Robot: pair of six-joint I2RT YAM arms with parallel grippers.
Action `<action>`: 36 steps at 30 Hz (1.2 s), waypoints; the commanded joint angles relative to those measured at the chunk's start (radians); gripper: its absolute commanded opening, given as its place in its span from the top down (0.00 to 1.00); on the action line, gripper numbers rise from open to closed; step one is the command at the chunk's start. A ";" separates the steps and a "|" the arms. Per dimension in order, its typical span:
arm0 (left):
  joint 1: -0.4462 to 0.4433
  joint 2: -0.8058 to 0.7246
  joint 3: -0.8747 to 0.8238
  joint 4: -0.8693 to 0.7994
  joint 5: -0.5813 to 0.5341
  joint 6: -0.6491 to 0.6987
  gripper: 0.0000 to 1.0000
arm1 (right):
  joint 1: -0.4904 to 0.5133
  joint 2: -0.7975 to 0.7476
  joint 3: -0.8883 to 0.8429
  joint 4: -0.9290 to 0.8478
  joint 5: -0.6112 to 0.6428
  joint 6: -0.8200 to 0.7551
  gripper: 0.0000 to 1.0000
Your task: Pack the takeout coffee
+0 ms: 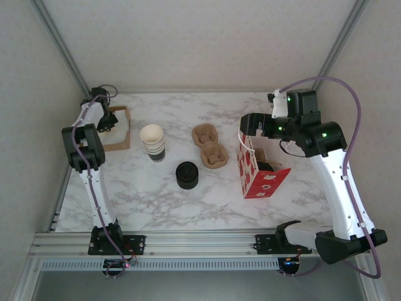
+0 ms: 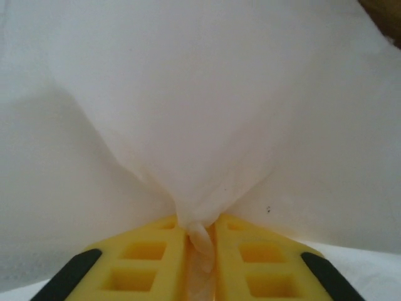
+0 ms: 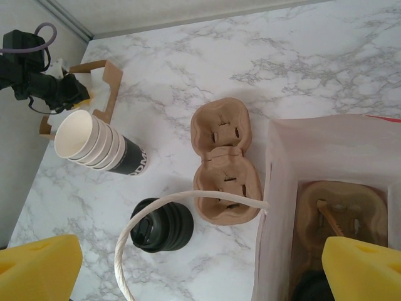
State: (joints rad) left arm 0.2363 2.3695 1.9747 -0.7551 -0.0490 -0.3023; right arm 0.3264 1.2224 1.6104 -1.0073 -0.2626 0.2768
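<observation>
Inside the red-and-white paper bag (image 1: 258, 179), only the dark round lid of the takeout coffee (image 1: 266, 167) shows; it sits in a brown carrier (image 3: 341, 207), with its lid's edge (image 3: 311, 291) at the bottom of the right wrist view. My right gripper (image 1: 254, 124) hovers above the bag's left rim (image 3: 276, 188), open, its yellow fingers (image 3: 41, 266) wide apart and holding nothing. At the far left, my left gripper (image 1: 108, 120) is at a brown holder (image 1: 120, 128). There my left gripper (image 2: 200, 229) is shut on a pinched fold of white napkin (image 2: 200, 125).
A stack of lidless paper cups (image 1: 152, 142) lies left of centre. A squat black stack of lids (image 1: 187, 175) stands in front of it. An empty two-cup brown carrier (image 1: 210, 146) lies between them and the bag. The bag's white rope handle (image 3: 135, 232) loops up at the bag's left rim.
</observation>
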 commanded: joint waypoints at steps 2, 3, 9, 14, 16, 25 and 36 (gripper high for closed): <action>-0.005 -0.056 -0.017 -0.015 -0.009 0.015 0.88 | 0.008 0.013 0.008 -0.006 -0.002 -0.002 0.01; -0.005 -0.061 -0.017 -0.015 -0.012 0.016 0.88 | 0.009 0.012 0.009 -0.003 -0.001 -0.004 0.01; 0.000 -0.084 -0.009 -0.020 -0.006 0.021 0.89 | 0.009 0.015 0.025 -0.016 0.006 -0.010 0.01; 0.001 -0.096 0.016 -0.034 0.007 0.024 0.93 | 0.009 0.003 0.013 -0.010 0.003 -0.008 0.01; 0.001 -0.103 0.016 -0.037 0.006 0.025 0.94 | 0.011 -0.001 0.006 -0.006 0.002 -0.007 0.01; 0.004 -0.126 0.029 -0.051 0.008 0.035 1.00 | 0.011 -0.008 -0.002 -0.009 0.004 -0.003 0.01; 0.006 -0.156 0.058 -0.072 0.009 0.038 1.00 | 0.011 -0.013 -0.023 0.003 0.003 -0.003 0.01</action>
State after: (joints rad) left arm 0.2375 2.2604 1.9953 -0.7906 -0.0475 -0.2836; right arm 0.3302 1.2301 1.6043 -1.0069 -0.2626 0.2768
